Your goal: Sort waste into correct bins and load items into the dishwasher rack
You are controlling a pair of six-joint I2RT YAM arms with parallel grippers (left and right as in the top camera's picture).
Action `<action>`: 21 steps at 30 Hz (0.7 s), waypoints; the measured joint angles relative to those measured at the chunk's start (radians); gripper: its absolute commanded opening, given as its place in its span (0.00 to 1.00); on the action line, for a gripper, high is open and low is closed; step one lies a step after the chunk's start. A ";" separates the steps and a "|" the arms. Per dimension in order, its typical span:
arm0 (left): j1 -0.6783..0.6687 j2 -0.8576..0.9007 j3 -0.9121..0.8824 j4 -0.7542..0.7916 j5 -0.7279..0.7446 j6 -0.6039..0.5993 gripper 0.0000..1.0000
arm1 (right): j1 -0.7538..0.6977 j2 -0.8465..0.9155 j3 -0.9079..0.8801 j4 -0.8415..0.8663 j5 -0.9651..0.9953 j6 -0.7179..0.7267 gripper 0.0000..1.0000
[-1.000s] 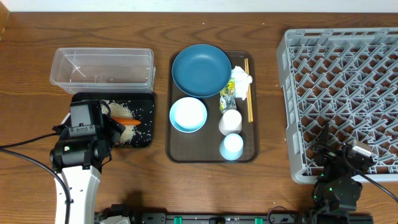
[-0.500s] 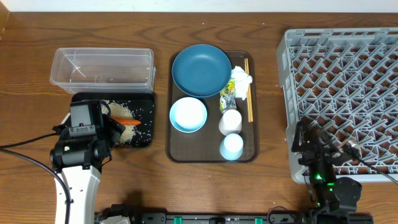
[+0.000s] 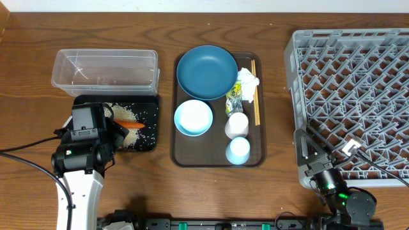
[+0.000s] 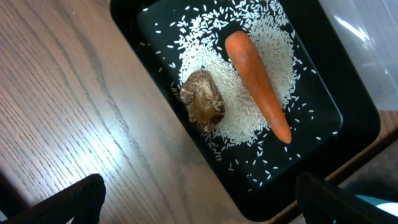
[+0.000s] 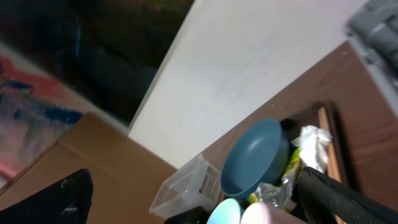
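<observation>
carrot [image 4: 258, 87] in shallow tray [image 4: 348, 121], plate [image 3: 207, 71] left of rack [image 3: 351, 96]

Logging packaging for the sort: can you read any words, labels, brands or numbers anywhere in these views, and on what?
No text can be read in any view.
clear tub: what looks like a pale sticker on its wall in the right wrist view, too blurred to read.
green-yellow wrapper: any print is too small to read.
</observation>
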 measured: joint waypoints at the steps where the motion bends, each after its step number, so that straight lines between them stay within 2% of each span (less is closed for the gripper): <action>1: 0.000 0.000 0.000 0.000 0.000 0.000 0.98 | 0.000 0.000 0.000 0.003 -0.008 -0.003 0.99; 8: 0.000 0.000 0.000 0.000 0.000 0.000 0.98 | 0.000 0.000 0.027 0.000 -0.045 -0.019 0.99; 13: 0.000 0.000 0.000 0.000 0.000 0.000 0.98 | 0.000 0.022 0.145 -0.001 -0.048 -0.078 0.99; 17: 0.000 0.000 0.000 0.000 0.000 0.000 0.98 | 0.000 0.114 0.285 -0.001 -0.052 -0.135 0.99; 21: 0.000 0.000 0.000 -0.001 0.000 0.000 0.98 | 0.000 0.295 0.450 -0.002 -0.078 -0.208 0.99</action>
